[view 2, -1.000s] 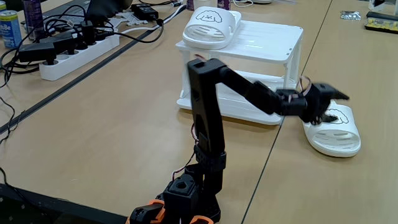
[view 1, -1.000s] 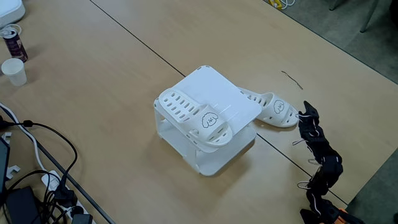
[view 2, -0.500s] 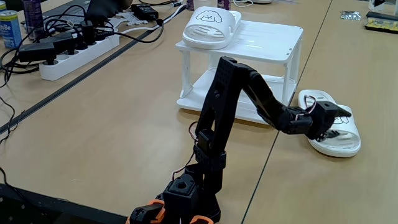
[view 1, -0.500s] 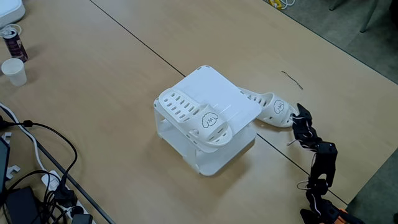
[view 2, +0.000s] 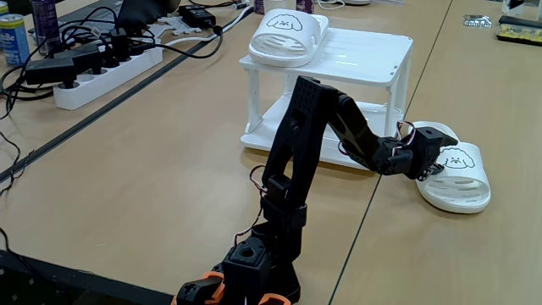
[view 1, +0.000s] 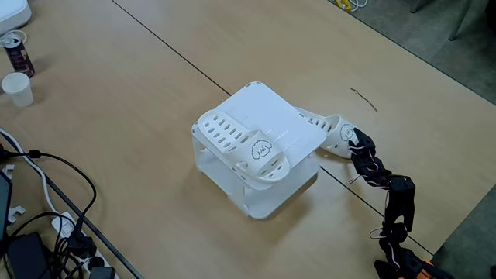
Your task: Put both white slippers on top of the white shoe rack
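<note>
Right now the black arm reaches low across the table, its gripper at the strap end of 1 white slipper lying on the table beside the white shoe rack; how far the jaws are parted I cannot tell. Farther off, the other slipper sits on the rack's top at a corner

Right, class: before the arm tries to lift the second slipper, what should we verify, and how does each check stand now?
1. One slipper already on the white shoe rack: ok; first slipper lies on its top.
2. Free space on top beside it: ok.
3. Second slipper within reach on the table: ok.
4. Gripper at that slipper's toe end: ok.
5. Firm grasp: cannot tell.
6. Lift path clear of the rack's edge: cannot tell; the slipper lies close to it.
</note>
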